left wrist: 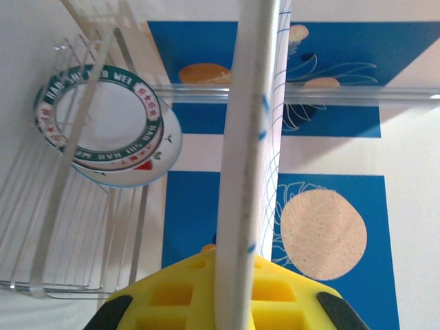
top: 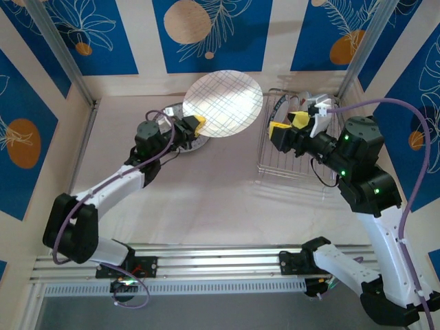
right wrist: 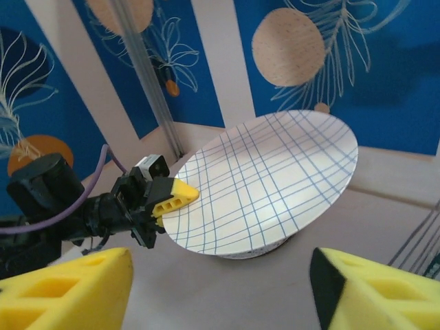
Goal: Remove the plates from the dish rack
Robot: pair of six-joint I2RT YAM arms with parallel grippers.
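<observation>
While the left gripper (top: 196, 125) pinches the round crosshatched plate (top: 223, 103) by its rim, left of the silver wire dish rack (top: 292, 155), the right gripper (top: 289, 122) hangs over that rack; jaws wide, empty

Pale table with a rack, a plate and a rail on it

The matte, pale table (top: 206, 199) bears the silver wire dish rack (top: 292, 148) toward its far right corner, close to the right edge. A grey plate (top: 196, 146) lies flat near the far edge, left of centre, partly hidden from above. The two sit well apart, with bare surface between them. A metal rail (top: 220, 265) runs along the near edge.
</observation>
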